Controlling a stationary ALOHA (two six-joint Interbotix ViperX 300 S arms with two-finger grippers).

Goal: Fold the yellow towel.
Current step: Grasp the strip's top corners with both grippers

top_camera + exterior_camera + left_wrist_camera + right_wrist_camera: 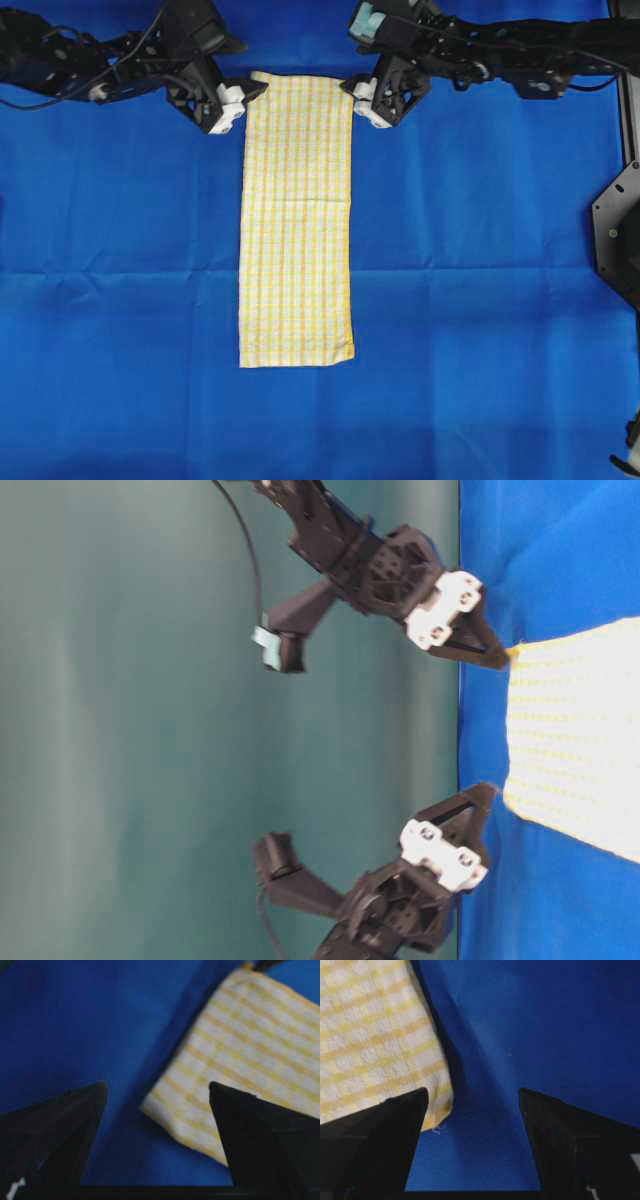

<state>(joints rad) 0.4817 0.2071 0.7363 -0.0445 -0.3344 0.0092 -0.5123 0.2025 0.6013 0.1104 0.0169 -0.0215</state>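
Towel first: overhead, the yellow towel [297, 220] lies flat as a long checked rectangle on the smooth blue cloth [120, 260], with the left gripper [243, 98] and right gripper [357, 95] at its far corners, jaws spread wide, holding nothing. Table-level view shows pointed black fingers [478, 645] tipping the hem. Left wrist view: woven corner between the spread jaws. Right wrist view: frayed corner beside one finger [375, 1135].

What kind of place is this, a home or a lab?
Probably a robot lab bench: two black arms, left gripper and right gripper, over a yellow towel on a blue cloth, against a plain teal backdrop.
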